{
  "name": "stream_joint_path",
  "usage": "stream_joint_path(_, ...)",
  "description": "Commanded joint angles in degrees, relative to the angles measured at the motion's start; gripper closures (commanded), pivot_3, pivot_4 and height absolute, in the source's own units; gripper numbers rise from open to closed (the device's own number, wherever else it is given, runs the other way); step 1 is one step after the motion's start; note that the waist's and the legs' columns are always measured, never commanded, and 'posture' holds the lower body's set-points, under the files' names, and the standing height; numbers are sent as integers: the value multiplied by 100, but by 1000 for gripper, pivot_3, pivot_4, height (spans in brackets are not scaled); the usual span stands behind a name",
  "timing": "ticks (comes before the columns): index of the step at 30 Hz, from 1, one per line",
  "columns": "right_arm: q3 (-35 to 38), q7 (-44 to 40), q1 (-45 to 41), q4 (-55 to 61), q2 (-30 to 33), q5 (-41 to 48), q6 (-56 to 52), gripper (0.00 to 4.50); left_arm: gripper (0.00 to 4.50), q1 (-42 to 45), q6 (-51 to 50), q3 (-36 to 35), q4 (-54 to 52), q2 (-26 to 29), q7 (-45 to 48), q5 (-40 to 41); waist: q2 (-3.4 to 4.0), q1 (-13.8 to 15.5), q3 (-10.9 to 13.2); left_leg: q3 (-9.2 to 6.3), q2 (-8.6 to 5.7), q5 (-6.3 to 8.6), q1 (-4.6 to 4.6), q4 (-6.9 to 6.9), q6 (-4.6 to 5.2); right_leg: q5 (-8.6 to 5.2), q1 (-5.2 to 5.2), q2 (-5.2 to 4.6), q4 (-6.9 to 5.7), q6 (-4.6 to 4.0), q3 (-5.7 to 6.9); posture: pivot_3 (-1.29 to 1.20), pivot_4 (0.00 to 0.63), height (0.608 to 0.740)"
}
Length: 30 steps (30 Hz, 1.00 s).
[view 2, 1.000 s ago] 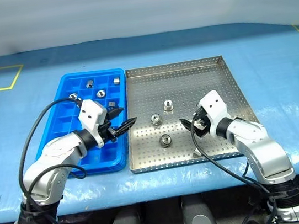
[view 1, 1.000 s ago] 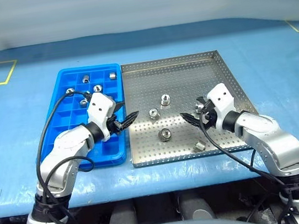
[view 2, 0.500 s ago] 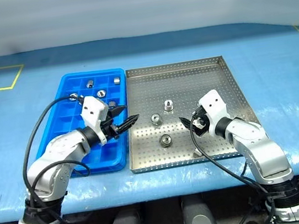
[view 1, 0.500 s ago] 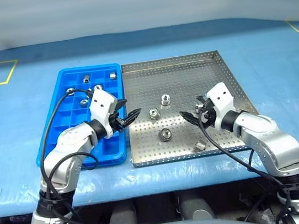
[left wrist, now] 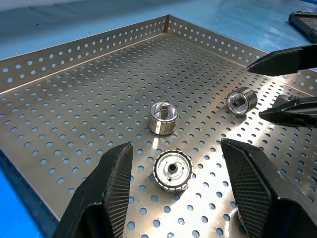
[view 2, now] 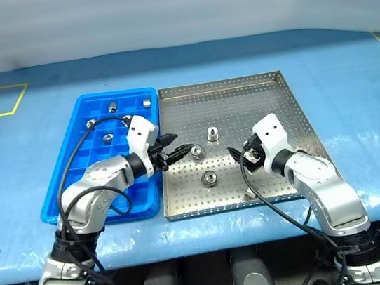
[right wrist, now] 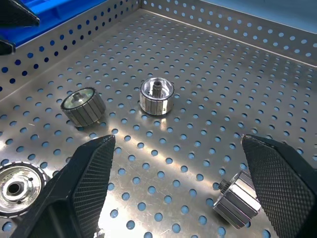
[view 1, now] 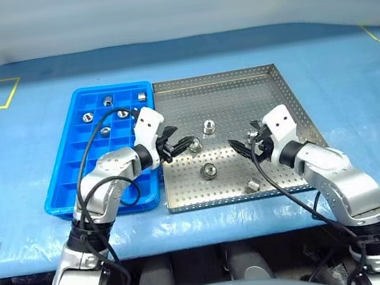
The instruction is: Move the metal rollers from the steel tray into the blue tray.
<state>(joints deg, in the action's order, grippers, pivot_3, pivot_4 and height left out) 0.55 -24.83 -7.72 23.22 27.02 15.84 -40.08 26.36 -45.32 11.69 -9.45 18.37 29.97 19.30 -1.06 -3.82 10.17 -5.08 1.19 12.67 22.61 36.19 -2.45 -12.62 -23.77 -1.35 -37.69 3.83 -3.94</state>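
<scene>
Scene: a steel tray [view 1: 268, 92] and a blue tray [view 1: 73, 169] lie side by side on a blue-covered table, touching along one long edge, the blue tray at 9 o'clock of the steel one.
Rollers left to move: five metal rollers [view 1: 209, 171] lie on the perforated floor of the steel tray, in its near half.
Rollers already sorted: about five sit in far compartments of the blue tray, one to a cell.
Left gripper: the left gripper [view 1: 182, 144] reaches across the shared edge into the steel tray, empty, jaws spread, straddling a roller in its wrist view.
Why so placed: likely lined up for a grasp, a finger on each side of that roller.
Target roller axis: the nearest roller [left wrist: 172, 169] is tipped over, hole facing the left wrist camera, long axis slanted.
Other axes: the roller at 12 o'clock of it [left wrist: 163, 118] stands upright; one at 2 o'clock [left wrist: 241, 100] lies on its side, axis level, its end face turned toward the left wrist camera.
Right gripper: the right gripper [view 1: 246, 150] hovers over the steel tray's near right part, released, jaws wide, holding nothing.
Nearby roller: a tipped roller [right wrist: 240, 199] lies on its side near the right gripper, at its 6 o'clock in the head view.
Risk: a roller on its side may roll when nudged.
</scene>
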Motion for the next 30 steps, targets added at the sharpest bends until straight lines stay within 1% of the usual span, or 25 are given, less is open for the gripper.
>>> stream_joint_path(1, 105, 80, 34, 261, -49, -3, 125, 203, 1377, 256, 59, 291, 342, -163, -213, -385, 0, -7, 0, 0, 0, 0, 0, 0, 0, 0, 0, 0, 0, 1, -1, -72, 150, 740)
stream_joint_path(6, 151, 129, 109, 312, -68, 14, 130, 203, 1377, 407, 27, 473, 865, -410, -347, -644, 1, -37, 0, 0, 0, 0, -1, 0, 0, 1, -1, 1, -2, 2, -1, -79, 150, 740)
stream_joint_path(14, 118, 104, 111, 353, -171, 68, 377, 203, 1377, 505, 304, 763, 1550, -789, -371, -1043, 1, -44, -1, 0, -2, 0, -1, 4, 0, 4, 1, 0, -1, 7, -3, -79, 150, 740)
stream_joint_path(20, 95, 103, 89, 342, -236, 57, 454, 203, 1377, 680, 521, 722, 2134, -1035, -595, -1351, 3, -45, -2, 0, -3, 0, -4, 10, 0, 5, 7, 0, -3, 9, -3, -83, 150, 740)
stream_joint_path(23, 88, 114, 93, 340, -237, 37, 462, 203, 1377, 756, 644, 585, 2366, -1170, -753, -1416, 3, -45, -2, 0, -4, 0, -2, 20, 0, 9, 10, -1, -3, 15, -3, -87, 150, 740)
stream_joint_path(29, 66, 147, 107, 354, -263, 9, 487, 203, 1377, 828, 817, 615, 2566, -1245, -673, -1519, 3, -60, -2, 0, -4, 0, -2, 34, 1, 12, 13, 0, -7, 19, -4, -91, 150, 740)
stream_joint_path(30, 62, 155, 104, 354, -268, 4, 490, 173, 1578, 827, 813, 613, 2575, -1259, -654, -1513, 3, -65, -2, 0, -4, 0, -2, 36, 1, 12, 13, 0, -7, 20, -4, -89, 150, 740)
